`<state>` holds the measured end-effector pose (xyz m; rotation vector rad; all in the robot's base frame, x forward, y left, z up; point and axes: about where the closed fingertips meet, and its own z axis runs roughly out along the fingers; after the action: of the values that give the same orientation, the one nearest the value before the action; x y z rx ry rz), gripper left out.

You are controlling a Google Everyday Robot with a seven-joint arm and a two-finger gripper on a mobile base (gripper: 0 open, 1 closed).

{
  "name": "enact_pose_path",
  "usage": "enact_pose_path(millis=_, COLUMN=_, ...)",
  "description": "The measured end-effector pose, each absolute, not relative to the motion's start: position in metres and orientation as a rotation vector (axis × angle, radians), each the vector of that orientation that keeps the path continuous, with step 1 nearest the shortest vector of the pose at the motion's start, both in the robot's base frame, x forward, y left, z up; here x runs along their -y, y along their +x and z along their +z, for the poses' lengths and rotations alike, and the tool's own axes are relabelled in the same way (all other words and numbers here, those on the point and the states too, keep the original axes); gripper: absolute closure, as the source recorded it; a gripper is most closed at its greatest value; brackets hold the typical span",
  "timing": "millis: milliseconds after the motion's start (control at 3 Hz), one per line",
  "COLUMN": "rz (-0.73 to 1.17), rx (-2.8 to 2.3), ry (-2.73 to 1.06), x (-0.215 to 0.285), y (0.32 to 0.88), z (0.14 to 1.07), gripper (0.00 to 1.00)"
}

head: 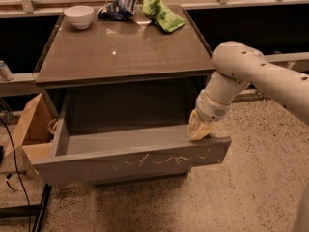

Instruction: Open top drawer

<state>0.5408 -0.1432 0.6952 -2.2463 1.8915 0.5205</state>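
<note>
Dim warm light, tabletop (pixel 145 47) glare, gripper (pixel 199 129) at top drawer (pixel 145 161) rim
</note>
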Motion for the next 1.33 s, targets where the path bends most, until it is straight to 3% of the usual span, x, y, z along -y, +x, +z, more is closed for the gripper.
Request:
enact_pose_path(millis=667, rz=0.570, rx=-1.934, ry=-2.281, x=0.150, y=0.515, z=0.700, gripper=0.97)
enact_pose_path(millis=1000, rz=0.570, rx=-1.934, ry=-2.281, x=0.150, y=0.515, z=0.700, gripper=0.74)
enact_pose_path(millis=1333, rz=0.570, rx=-1.934, ry=-2.281, x=0.150, y=0.515, z=0.700, gripper=0.43)
